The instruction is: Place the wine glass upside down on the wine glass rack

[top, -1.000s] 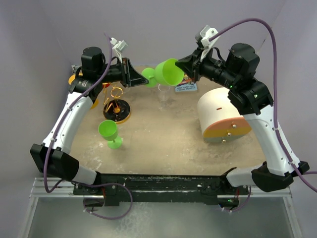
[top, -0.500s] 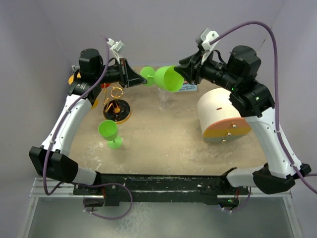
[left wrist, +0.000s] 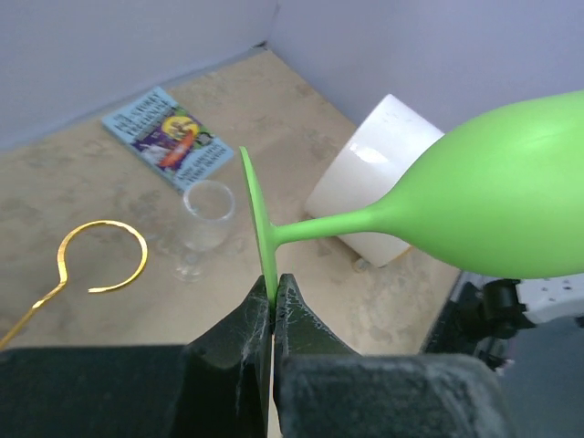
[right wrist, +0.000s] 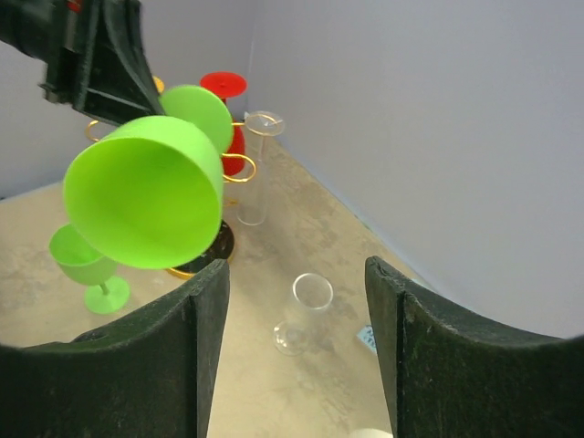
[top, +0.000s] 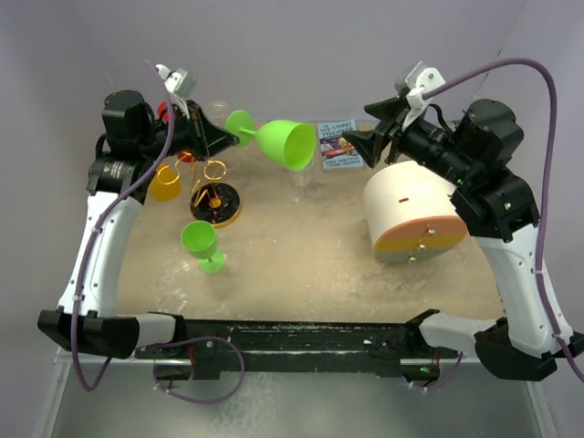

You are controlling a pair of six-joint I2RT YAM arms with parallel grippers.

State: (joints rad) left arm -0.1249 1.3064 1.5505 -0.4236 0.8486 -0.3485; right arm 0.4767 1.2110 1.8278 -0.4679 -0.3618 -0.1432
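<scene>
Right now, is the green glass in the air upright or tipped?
Tipped sideways. The held green glass has its stem nearly level, its foot pinched by the left end effector.

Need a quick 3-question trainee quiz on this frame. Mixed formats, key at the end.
1. True or false: the right end effector is open and holds nothing.
2. Which part of the held green wine glass does the left end effector pinch? A) bowl B) stem C) foot
3. Fill in: the second green wine glass stands ___ on the table, near the wine glass rack.
Key: 1 true; 2 C; 3 upright.
</scene>
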